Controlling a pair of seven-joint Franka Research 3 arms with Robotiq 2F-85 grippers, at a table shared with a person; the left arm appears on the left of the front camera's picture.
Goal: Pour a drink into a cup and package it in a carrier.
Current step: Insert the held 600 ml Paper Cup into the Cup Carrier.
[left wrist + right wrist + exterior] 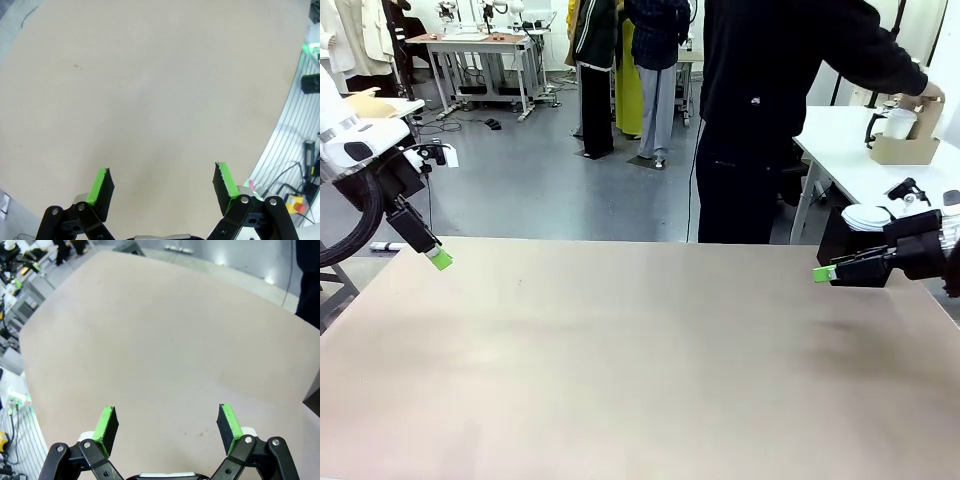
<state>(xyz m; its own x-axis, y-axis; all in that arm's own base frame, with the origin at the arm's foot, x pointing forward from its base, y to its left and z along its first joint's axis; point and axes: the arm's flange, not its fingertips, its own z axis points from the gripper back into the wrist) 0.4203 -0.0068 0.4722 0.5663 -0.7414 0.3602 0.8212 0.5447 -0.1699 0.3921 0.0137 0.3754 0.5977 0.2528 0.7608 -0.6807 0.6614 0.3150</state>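
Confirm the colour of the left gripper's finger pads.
Bright green pads on black fingers, clearest in the left wrist view.

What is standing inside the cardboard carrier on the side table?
A white cup stands in the carrier on the side table, with the person's hand on the handle tab. The cup's lower part is hidden by the carrier wall; its contents cannot be seen.

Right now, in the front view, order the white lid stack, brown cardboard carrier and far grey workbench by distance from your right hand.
1. white lid stack, beside the right hand.
2. brown cardboard carrier, on side table.
3. grey workbench, far left.
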